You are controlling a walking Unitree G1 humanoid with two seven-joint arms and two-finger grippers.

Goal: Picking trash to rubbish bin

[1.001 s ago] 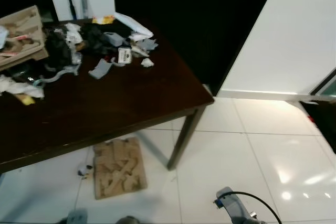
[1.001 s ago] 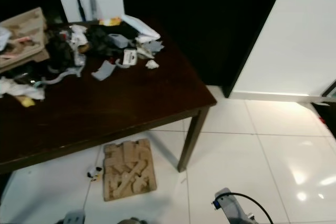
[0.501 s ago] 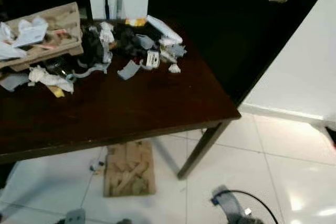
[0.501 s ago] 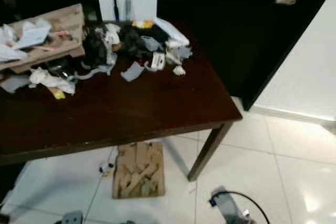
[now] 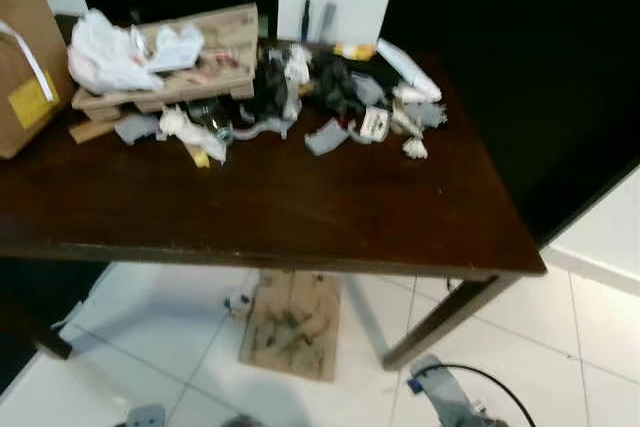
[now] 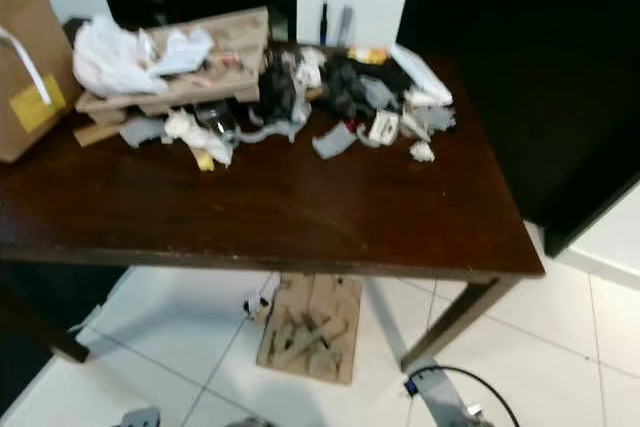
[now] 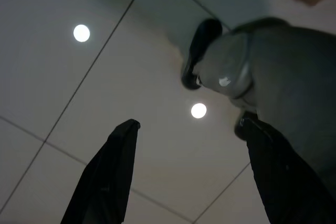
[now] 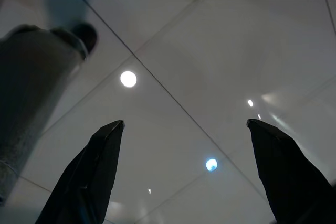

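Trash lies heaped at the back of a dark wooden table (image 5: 280,217): black and grey scraps (image 5: 345,92), a grey strip (image 5: 325,137), a small white label (image 5: 375,125) and a crumpled white wad (image 5: 414,148). White bags (image 5: 110,52) rest on a moulded cardboard tray (image 5: 200,57). Both arms hang low beside my legs over the white floor tiles. My left gripper (image 7: 189,123) is open and holds nothing. My right gripper (image 8: 185,124) is also open and holds nothing.
A brown cardboard box (image 5: 25,62) stands at the table's left end. A moulded cardboard sheet (image 5: 290,322) and a small object (image 5: 237,302) lie on the tiles under the table. A black door (image 5: 520,67) is to the right, and a table leg (image 5: 440,317) stands at the front right.
The camera has swung to the left, so the table now sits in the middle of the picture and the cardboard box has come into view. Nothing on the table has moved.
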